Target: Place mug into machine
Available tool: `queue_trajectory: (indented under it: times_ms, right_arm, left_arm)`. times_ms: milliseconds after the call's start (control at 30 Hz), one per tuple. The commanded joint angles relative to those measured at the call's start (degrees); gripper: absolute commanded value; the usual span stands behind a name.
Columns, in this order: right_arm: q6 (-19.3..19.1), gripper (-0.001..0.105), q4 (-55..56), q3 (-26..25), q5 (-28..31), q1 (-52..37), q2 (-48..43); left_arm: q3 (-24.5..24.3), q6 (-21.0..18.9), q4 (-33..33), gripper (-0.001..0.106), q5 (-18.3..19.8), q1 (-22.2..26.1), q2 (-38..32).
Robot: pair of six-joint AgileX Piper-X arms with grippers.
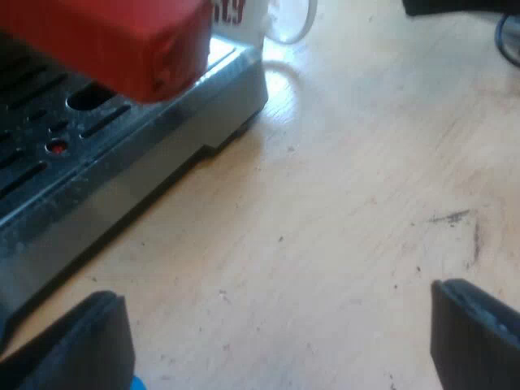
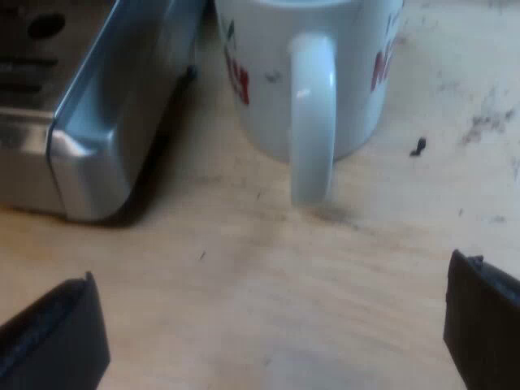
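Note:
A white mug [image 2: 325, 73] with red lettering stands upright on the wooden table beside the corner of the machine's metal drip tray [image 2: 97, 138], its handle [image 2: 313, 122] turned toward my right gripper [image 2: 268, 333]. That gripper is open, a short way back from the handle, holding nothing. My left gripper [image 1: 284, 341] hangs open over bare wood next to the drip tray [image 1: 122, 154], close under the red end of the holder's handle [image 1: 122, 45]. The mug [image 1: 260, 18] stands beyond the tray's far corner.
The wooden table [image 1: 357, 187] stretches out beside the machine, with a few dark specks [image 2: 418, 147] near the mug. The drip tray's slotted grate [image 1: 49, 122] has a small red dot in one hole. A dark finger of my right gripper hangs over the table's far side.

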Motion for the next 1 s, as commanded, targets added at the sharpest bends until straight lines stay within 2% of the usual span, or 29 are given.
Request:
queue_trajectory:
  times_ms: [33,133,267,533,700,733,867,1000]
  right_arm:
    - [-0.3,0.085,-8.6,1.9,1.3,0.1,1.2]
    - [-1.3,0.085,-15.5,4.0,2.5,0.0,4.0]
    - [-1.6,0.085,-21.6,4.5,2.9,0.0,8.8]
    - [-1.6,0.085,-40.7,4.4,3.3,0.0,25.6]
    - [-1.5,0.085,-46.6,4.4,3.3,-0.1,32.4]
    - [-1.5,0.085,-50.8,4.4,3.3,-0.1,36.2]
    - [-1.5,0.085,-54.6,3.6,4.0,-0.1,41.1]
    - [-1.5,0.085,-55.0,0.6,4.6,-0.1,45.2]
  left_arm:
    - [-0.2,-0.3,-3.5,0.077,0.4,-0.2,1.9]
    - [-0.2,-0.7,-5.9,0.077,1.1,-0.2,3.1]
    - [-0.2,-0.7,-6.0,0.077,1.6,-0.2,3.6]
    - [-0.2,-0.7,-6.0,0.077,1.6,-0.2,3.6]
    - [-0.2,-0.7,-6.0,0.077,1.6,-0.2,3.6]
    - [-0.2,-0.7,-6.0,0.077,1.6,-0.2,3.6]
    - [-0.2,-0.7,-6.0,0.077,1.6,-0.2,3.6]
    - [-0.2,-0.7,-6.0,0.077,1.6,-0.2,3.6]
